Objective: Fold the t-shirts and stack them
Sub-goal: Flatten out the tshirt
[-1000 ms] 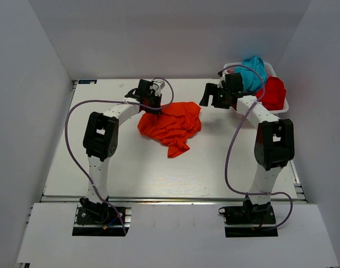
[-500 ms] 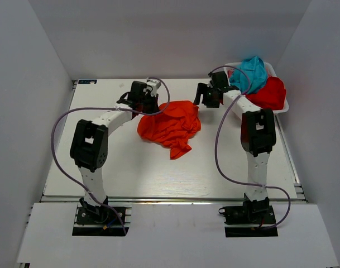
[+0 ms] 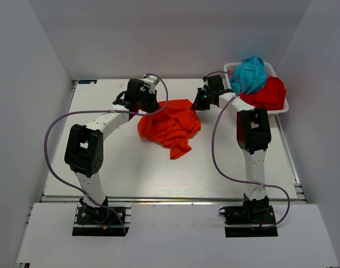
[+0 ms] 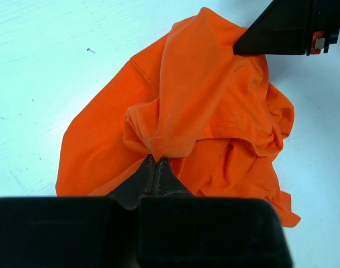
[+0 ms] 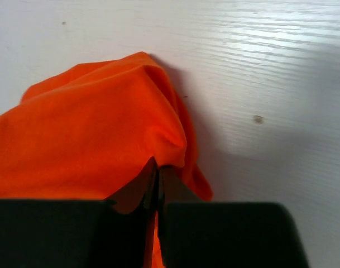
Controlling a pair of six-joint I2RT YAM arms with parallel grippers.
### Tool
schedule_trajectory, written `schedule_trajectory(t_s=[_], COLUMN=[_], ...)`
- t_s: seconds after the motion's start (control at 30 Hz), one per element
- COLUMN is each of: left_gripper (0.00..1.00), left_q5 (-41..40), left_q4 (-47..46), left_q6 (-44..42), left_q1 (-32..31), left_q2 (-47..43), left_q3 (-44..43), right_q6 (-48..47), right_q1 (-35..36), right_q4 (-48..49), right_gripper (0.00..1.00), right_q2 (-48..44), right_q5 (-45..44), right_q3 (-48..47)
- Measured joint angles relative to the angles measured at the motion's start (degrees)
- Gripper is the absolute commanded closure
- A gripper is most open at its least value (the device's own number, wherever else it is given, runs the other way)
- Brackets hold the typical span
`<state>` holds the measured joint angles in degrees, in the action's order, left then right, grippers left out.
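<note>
Now your left gripper (image 4: 157,164) and right gripper (image 5: 157,173) each pinch a fold of the crumpled orange-red t-shirt (image 3: 171,125), fingers fully closed on fabric.

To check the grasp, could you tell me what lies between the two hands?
The orange shirt, pinched by the left hand and right hand, as the top view shows.
</note>
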<state>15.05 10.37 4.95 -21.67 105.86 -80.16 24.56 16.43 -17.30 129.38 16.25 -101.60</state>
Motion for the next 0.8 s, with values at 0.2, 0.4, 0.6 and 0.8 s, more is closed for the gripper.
schedule_trajectory(t_s=[0.2, 0.4, 0.6, 0.8], left_gripper=[1.0, 1.0, 1.0, 1.0], left_q5=[-1.25, -5.97, -11.56, -13.05], left_q4=[1.86, 4.39, 4.09, 1.99], left_q6=[-0.68, -1.95, -3.08, -4.83], left_q1=[0.0, 0.0, 0.02, -0.81], left_q2=[-0.33, -3.34, -13.03, -22.71], left_q3=[-1.29, -6.97, -10.03, -15.8], right_q6=[-0.94, -6.62, -12.79, -17.44], right_q1=[0.44, 0.52, 0.55, 1.29], right_q4=[1.73, -0.81, 2.08, 4.94], right_gripper=[1.0, 1.0, 1.0, 1.0], right_q2=[-0.26, -10.1, -30.91, -41.9], right_q5=[4.35, 1.2, -1.7, -3.06], right_q3=[-0.48, -1.01, -1.18, -7.34])
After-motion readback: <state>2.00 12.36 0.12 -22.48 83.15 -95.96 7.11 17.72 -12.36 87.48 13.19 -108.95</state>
